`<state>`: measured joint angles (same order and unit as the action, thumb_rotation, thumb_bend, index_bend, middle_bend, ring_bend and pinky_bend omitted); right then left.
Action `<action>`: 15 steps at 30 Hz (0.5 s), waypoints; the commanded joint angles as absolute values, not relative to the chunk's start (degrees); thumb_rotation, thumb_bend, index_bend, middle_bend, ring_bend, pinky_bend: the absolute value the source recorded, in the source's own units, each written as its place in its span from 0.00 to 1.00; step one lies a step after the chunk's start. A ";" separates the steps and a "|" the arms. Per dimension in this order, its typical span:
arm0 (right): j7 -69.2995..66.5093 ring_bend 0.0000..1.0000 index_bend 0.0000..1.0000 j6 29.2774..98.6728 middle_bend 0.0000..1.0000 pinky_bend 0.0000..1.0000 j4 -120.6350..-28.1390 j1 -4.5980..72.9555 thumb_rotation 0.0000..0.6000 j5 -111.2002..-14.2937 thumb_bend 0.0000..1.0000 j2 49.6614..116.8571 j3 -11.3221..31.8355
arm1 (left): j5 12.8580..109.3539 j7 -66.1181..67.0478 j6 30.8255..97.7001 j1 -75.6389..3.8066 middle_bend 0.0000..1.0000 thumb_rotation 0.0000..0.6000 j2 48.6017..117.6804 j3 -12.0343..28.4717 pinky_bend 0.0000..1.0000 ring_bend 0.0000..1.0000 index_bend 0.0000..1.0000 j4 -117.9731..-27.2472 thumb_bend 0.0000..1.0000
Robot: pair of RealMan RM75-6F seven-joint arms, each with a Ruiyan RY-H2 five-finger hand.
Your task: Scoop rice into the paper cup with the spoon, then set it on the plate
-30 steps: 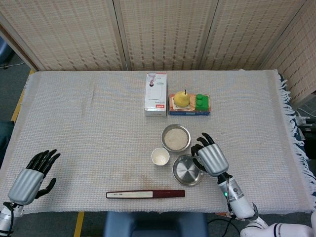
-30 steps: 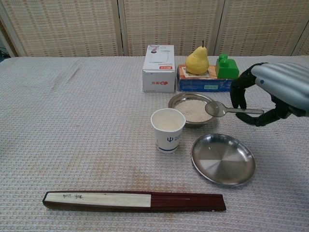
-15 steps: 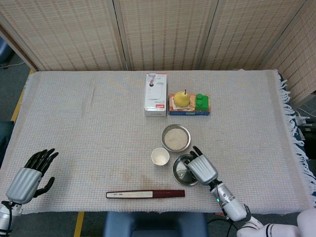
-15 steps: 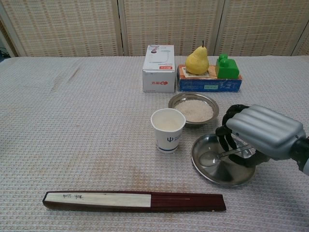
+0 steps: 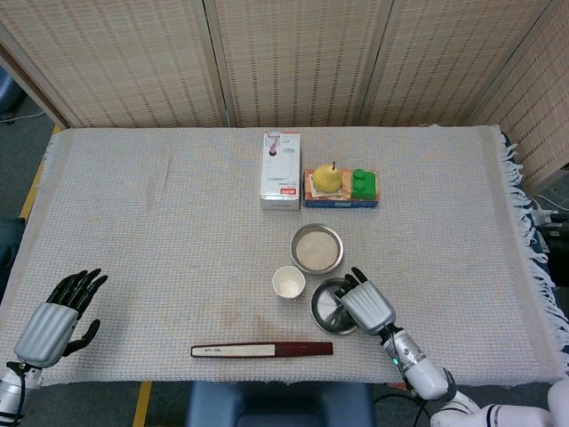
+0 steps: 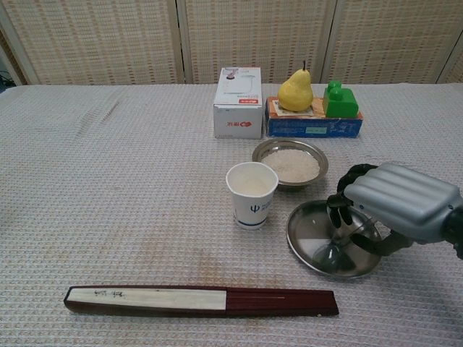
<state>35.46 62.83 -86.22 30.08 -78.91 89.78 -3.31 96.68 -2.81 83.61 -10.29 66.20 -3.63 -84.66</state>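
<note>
A white paper cup with rice in it stands upright left of the steel plate. Behind them sits the steel bowl of rice. My right hand hovers over the plate's right side, fingers opened around the handle of the metal spoon. The spoon's bowl rests low in the plate. From the head view, the right hand covers the plate's right edge, with the cup just to its left. My left hand hovers open at the table's near left corner, holding nothing.
A folded dark red and white fan lies along the front edge. At the back stand a white box and a blue box carrying a yellow pear and a green block.
My right hand came down from beside the rice bowl to the plate with the spoon. The spoon's bowl now lies lower in the plate. The left hand barely shifted.
</note>
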 commanded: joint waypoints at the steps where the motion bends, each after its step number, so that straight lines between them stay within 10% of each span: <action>1: 35.43 0.18 0.35 62.95 0.39 0.15 -86.40 29.94 1.00 -79.03 0.36 89.62 -3.29 | 96.68 -2.82 83.65 -10.27 0.00 1.00 66.18 -3.63 0.10 0.00 0.00 -84.71 0.45; 15: 36.48 0.00 0.08 86.35 0.10 0.02 -98.55 15.03 1.00 -82.39 0.20 80.20 -5.44 | 96.98 -4.63 86.07 -9.52 0.00 1.00 65.88 -3.14 0.11 0.00 0.00 -84.11 0.45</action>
